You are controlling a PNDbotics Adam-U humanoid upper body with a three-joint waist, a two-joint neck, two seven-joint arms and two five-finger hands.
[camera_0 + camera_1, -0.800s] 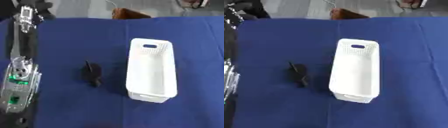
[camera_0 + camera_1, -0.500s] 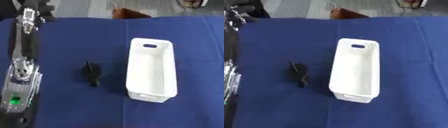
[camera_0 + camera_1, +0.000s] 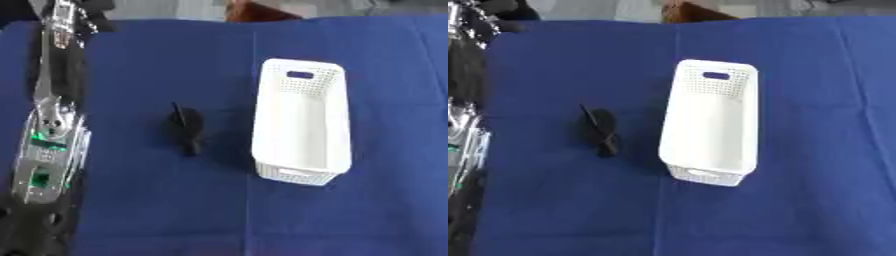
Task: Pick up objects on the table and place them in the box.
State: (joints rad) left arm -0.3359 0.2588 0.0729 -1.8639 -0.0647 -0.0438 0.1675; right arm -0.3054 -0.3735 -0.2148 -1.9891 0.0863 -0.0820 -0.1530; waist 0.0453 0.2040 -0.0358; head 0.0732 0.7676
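Tabletop (image 3: 157, 210) under a blue cloth, filling nearly the whole view. White box (image 3: 302, 120) sitting upright a bit right of the middle, long side running from the near edge toward the far edge, perforated walls, a handle slot cut in its far end, looking empty inside. Small dark object (image 3: 185, 127) lying flat on the cloth just left of the box, close but not touching; roundish dark body with a thin stick-like part poking toward the far-left corner. Can't make out what it actually is, only black and lumpy.

Left arm (image 3: 51, 135) stretching along the left edge of the tabletop, silver and black, green lights glowing on the lower section, running from the near-left corner up toward the far-left corner. Left robot hand (image 3: 68, 15) showing up near the far-left corner, well apart from the dark object and the box, touching neither. Fingers too jumbled up there to call, so can't tell if open or closed. Not holding anything visible.

Right robot hand not showing in either view.

Something brownish (image 3: 693, 12) peeking in past the far edge, beyond the cloth, only partly visible.
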